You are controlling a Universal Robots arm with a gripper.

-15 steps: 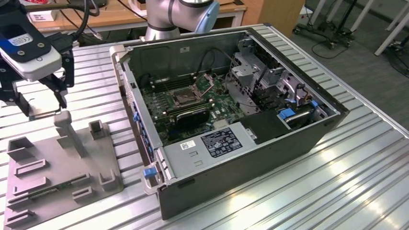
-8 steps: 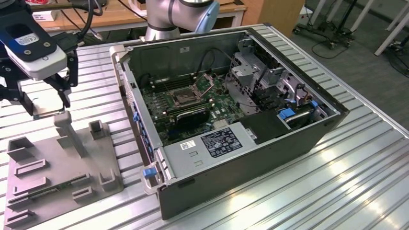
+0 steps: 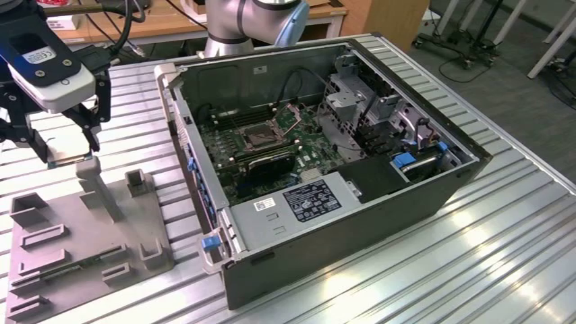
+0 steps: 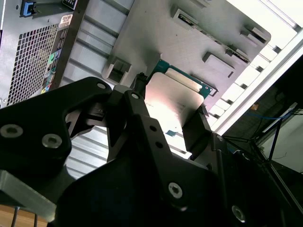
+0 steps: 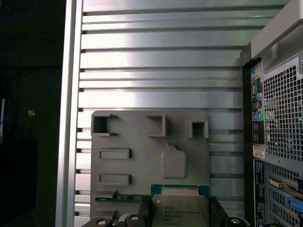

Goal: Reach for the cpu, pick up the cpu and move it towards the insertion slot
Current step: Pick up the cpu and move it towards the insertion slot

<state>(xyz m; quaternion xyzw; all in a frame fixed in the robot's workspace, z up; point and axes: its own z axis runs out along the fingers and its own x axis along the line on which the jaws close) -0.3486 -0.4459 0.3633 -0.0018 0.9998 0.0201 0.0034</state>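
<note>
In the exterior view my gripper (image 3: 66,150) hangs at the left, over the far end of the grey tray (image 3: 81,229). It is shut on the cpu (image 3: 70,160), a small flat square chip with a pale metal face. Both wrist views show the cpu (image 4: 173,94) (image 5: 180,205) clamped between the black fingers (image 4: 199,125), held above the tray (image 4: 151,38) (image 5: 142,165). The insertion slot (image 3: 256,137), a black square socket in a silvery frame, lies on the motherboard inside the open computer case, well to the exterior view's right of my gripper.
The open computer case (image 3: 360,182) stands in the middle of the slatted metal table (image 3: 504,243), its wall between the tray and the motherboard. A narrow green circuit strip (image 5: 120,198) lies in the tray. An upright post rises from the tray just beside my gripper.
</note>
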